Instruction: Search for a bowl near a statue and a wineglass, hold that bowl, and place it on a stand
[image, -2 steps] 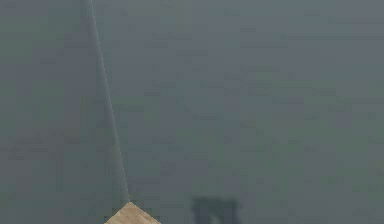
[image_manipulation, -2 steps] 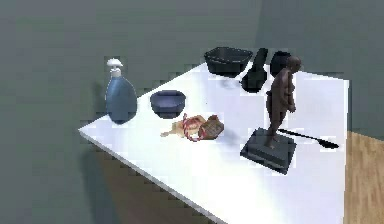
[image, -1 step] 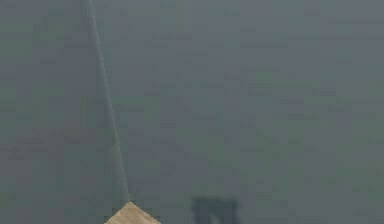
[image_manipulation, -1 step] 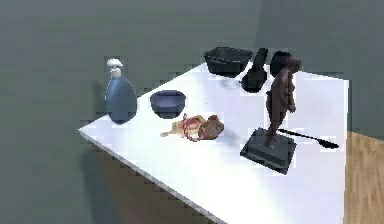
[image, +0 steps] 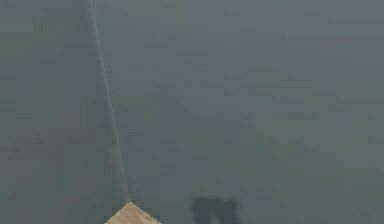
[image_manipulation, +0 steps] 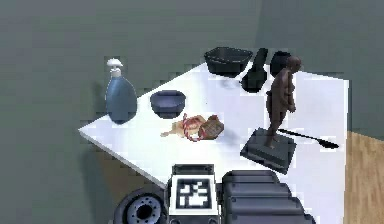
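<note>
Jaws, whose state and load could not be told, were out of view, while the bowl (image_manipulation: 168, 102) was set on the bench, leftward of the statue (image_manipulation: 280, 100) in the arm side view.

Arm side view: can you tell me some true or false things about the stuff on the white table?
1. The dark blue round bowl stands on the white table. True.
2. The blue spray bottle with a white top lies on its side. False: it stands upright.
3. The brown statue of a standing figure has a dark flat base. True.
4. The bowl sits on the statue's base. False: it is apart from the statue, toward the view's left.
</note>
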